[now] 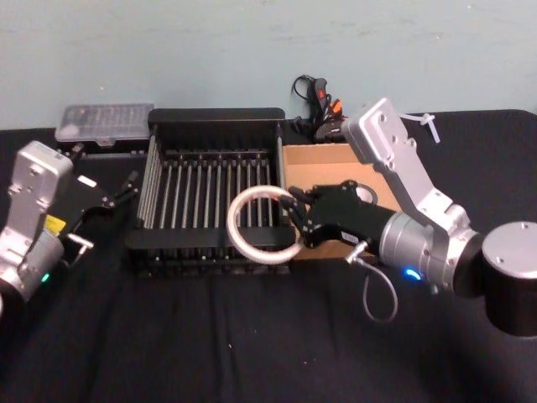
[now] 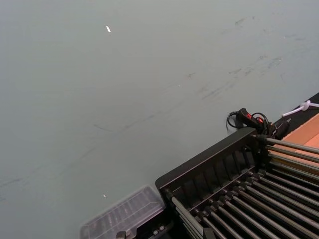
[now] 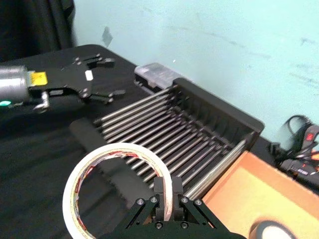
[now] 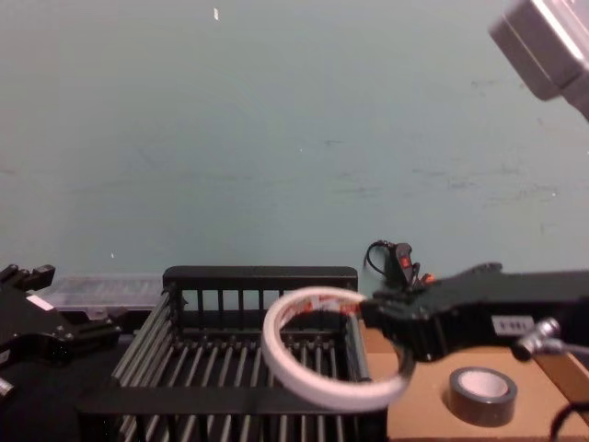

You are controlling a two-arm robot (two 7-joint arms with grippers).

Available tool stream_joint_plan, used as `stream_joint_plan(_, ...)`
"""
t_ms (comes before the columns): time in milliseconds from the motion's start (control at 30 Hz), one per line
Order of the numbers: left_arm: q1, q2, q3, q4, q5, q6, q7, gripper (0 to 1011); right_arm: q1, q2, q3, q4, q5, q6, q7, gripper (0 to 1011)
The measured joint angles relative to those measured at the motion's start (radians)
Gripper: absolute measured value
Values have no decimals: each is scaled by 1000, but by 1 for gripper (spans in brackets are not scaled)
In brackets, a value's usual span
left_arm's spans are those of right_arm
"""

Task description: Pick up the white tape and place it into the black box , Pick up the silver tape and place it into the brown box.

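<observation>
The right end effector (image 1: 295,211) is showing black, clamped on the white tape (image 1: 262,227), whose inner face is carrying small red marks. Under it the black box (image 1: 215,119) is showing dark bars catching grey glints. Beside the end effector, the brown box (image 1: 315,156) is showing plain tan, holding the dark grey-silver tape (image 4: 482,394) with a pale core.

White tape (image 1: 263,227): smooth, slightly glossy. Black box (image 1: 215,119): matt black plastic rims, w/ shiny metal-looking bars. Brown box (image 1: 319,157): matt tan cardboard, plain. Silver tape (image 4: 482,395): dull grey, pale core. Table (image 1: 210,336): matt black cloth. Right gripper (image 1: 295,211): matt black; arm shells brushed silver. Wall (image 4: 276,120): scuffed matt paint.
</observation>
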Motion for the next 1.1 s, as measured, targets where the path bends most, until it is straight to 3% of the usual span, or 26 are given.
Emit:
stream_joint_plan(367, 0, 0, 0, 0, 0, 0, 0, 1001, 111, -56, -8, 117, -16, -46, -50, 98)
stream_joint_plan(700, 0, 0, 0, 0, 0, 0, 0, 1001, 234, -130, -39, 291, -57, -85, -76, 99)
stream_joint_plan(1100, 0, 0, 0, 0, 0, 0, 0, 1001, 334, -217, -64, 491, -104, -137, -97, 98)
